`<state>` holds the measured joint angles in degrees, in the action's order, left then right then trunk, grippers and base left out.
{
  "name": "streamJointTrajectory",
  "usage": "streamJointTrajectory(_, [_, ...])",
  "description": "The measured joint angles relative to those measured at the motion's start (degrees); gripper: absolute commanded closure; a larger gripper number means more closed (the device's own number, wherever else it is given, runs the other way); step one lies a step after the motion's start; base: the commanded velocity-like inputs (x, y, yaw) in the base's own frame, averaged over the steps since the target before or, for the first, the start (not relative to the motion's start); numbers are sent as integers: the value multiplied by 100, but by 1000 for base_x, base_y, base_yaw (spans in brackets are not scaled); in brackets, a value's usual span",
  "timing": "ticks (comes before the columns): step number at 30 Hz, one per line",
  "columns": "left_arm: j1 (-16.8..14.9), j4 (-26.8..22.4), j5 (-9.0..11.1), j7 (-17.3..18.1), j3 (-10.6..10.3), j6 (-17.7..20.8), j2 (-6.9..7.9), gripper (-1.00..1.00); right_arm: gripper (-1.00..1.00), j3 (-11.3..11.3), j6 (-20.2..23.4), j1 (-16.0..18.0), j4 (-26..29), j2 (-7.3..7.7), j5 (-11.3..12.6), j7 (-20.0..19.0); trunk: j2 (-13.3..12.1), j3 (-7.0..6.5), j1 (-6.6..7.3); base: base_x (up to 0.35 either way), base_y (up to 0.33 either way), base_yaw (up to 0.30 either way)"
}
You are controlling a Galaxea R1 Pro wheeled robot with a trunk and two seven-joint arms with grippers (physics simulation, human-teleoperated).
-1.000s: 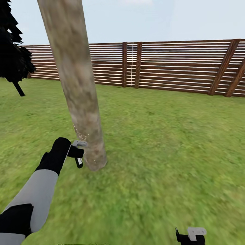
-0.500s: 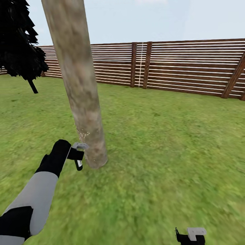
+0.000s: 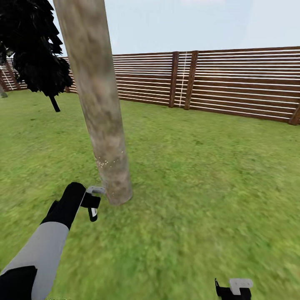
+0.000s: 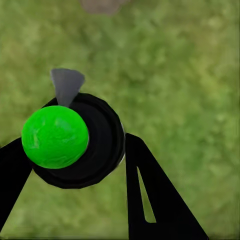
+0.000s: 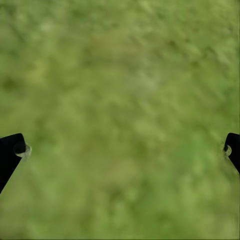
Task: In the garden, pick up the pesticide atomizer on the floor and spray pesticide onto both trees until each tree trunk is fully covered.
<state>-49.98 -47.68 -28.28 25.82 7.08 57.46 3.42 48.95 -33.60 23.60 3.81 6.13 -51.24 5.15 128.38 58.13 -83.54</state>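
A thick, pale grey-brown mottled tree trunk (image 3: 100, 104) rises from the lawn left of centre in the head view. A few whitish pesticide specks (image 3: 106, 160) dot the bark low down. My left gripper (image 3: 92, 206) hangs beside the trunk's base, just to its left, shut on the pesticide atomizer (image 4: 75, 142). In the left wrist view the atomizer is a dark round body with a bright green ball on it, held between the black fingers (image 4: 150, 200). My right gripper (image 3: 233, 289) sits low at the bottom edge, open over bare grass, as the right wrist view (image 5: 122, 147) confirms.
A brown slatted fence (image 3: 233, 83) closes off the garden at the back. A black conifer (image 3: 37, 54) stands at the far left. Open green lawn (image 3: 208, 179) stretches to the right of the trunk and toward the fence.
The camera has turned left, so fence and conifer slid right in the picture. My left gripper has dropped slightly and drawn a little away from the trunk. The right gripper has not moved.
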Motion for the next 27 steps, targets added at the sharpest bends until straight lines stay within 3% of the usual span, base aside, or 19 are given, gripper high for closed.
streamJointTrajectory(11, [47,2,33,-322,-13,-5,-65,100,-100,9,-9,-1,0,0,0,-2,0,0,0,194,-229,26])
streamJointTrajectory(14, [323,14,-10,-328,-1,-34,14,100,-100,9,-8,-1,0,0,0,-1,0,1,0,189,-226,0])
streamJointTrajectory(18, [656,27,-16,-332,9,-218,326,100,-100,9,-4,-1,0,0,0,-1,0,0,1,202,-223,0])
streamJointTrajectory(20, [672,39,59,-330,1,-221,285,100,-100,8,-7,-1,0,0,0,-1,0,0,1,212,-198,0])
streamJointTrajectory(21, [675,54,92,-328,-1,-219,215,100,-100,8,-7,-1,0,0,0,-1,0,0,1,98,-79,0])
streamJointTrajectory(22, [677,64,115,-324,6,-215,55,100,-100,8,-8,-1,0,0,0,-3,0,0,-1,50,-40,0])
streamJointTrajectory(24, [676,72,45,-331,10,-228,-68,100,-100,8,-9,-1,-1,0,0,-5,0,0,-1,19,-16,6])
streamJointTrajectory(27, [787,74,-21,-334,190,-245,5,100,-100,10,-8,0,-1,0,3,-7,0,1,-2,4,-3,143])
